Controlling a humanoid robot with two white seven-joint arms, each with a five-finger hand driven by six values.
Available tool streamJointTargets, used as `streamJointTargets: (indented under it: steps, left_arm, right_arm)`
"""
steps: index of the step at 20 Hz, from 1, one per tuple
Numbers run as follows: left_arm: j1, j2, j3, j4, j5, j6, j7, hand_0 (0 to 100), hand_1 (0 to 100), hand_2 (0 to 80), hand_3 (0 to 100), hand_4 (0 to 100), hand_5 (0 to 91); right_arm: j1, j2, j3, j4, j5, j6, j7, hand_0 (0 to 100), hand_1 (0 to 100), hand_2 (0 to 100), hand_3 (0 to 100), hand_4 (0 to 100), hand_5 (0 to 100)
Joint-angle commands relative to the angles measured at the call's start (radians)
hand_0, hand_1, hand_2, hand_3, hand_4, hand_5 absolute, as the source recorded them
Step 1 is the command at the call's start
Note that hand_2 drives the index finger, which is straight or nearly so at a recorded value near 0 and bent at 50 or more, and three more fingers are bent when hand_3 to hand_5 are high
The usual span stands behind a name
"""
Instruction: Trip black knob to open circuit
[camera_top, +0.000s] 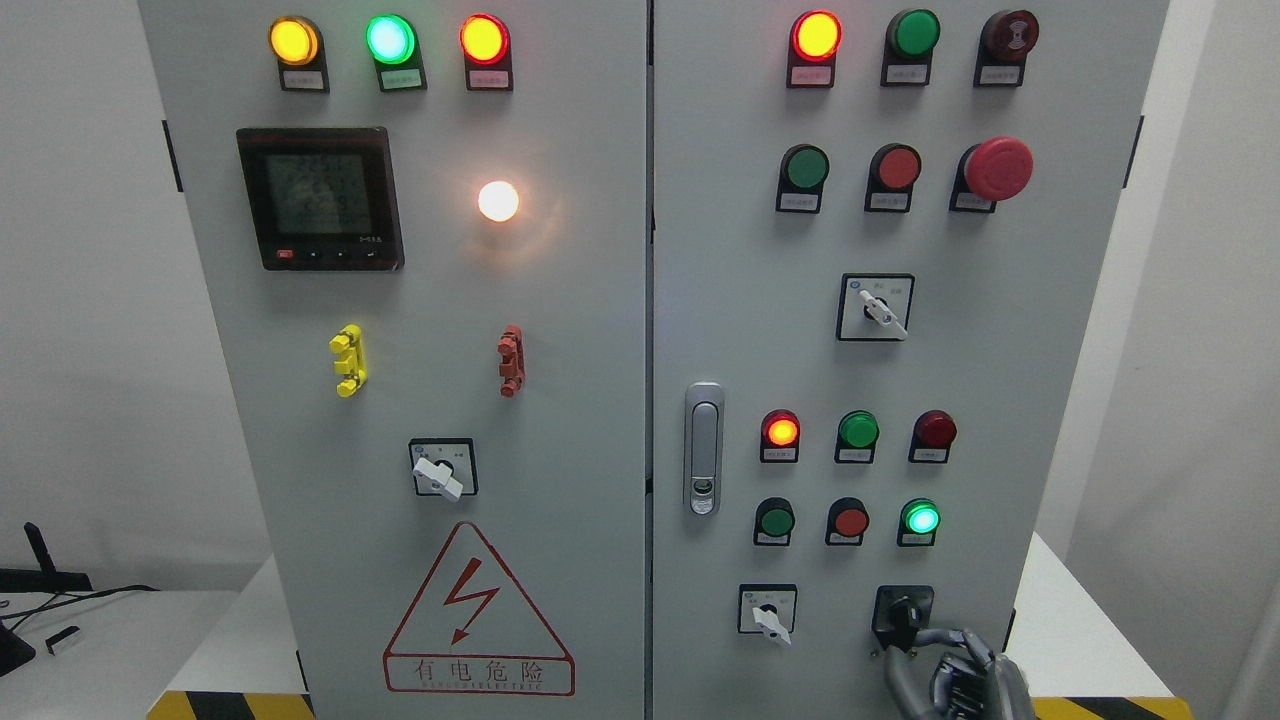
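Note:
The black knob (903, 612) sits on a black square plate at the lower right of the grey cabinet's right door (720, 300). Its handle points down and slightly right. My right hand (898, 645) comes up from the bottom edge just below the knob. Its forefinger (935, 636) reaches left and its thumb (893, 678) rises from below, and both tips close on the knob's lower end. The other fingers are curled by the palm. My left arm does not show.
A white selector switch (770, 618) is just left of the knob, with a green lit button (920, 519) and a red button (850, 521) above. A door latch (704, 450) is near the centre seam. The cabinet stands on a white table (1080, 640).

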Motion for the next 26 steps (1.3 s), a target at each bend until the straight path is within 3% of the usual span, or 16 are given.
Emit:
streamJointTargets:
  steps: [1,15,22,26]
  left_arm:
    - [0.0,0.001,0.0,0.0,0.005,-0.001,0.001,12,39,0.0,0,0,0.0]
    - [0.0,-0.001,0.0,0.0,0.005,-0.001,0.001,12,39,0.0,0,0,0.0]
    - [0.0,-0.001,0.0,0.0,0.005,-0.001,0.001,12,39,0.0,0,0,0.0]
    - [0.0,-0.001,0.0,0.0,0.005,-0.001,0.001,12,39,0.0,0,0,0.0]
  right_arm:
    - [0.003,-0.007,-0.018,-0.003,0.0,-0.006,-0.002,39,73,48,99,100,100]
    - [0.035,-0.019,-0.025,-0.003,0.0,-0.078,0.0,43,72,46,99,100,100]
    - [0.109,-0.039,-0.037,-0.005,-0.006,-0.28,0.001,42,62,39,93,100,100]
    - [0.192,-0.053,-0.044,-0.054,-0.012,-0.366,0.02,41,56,36,88,95,98]
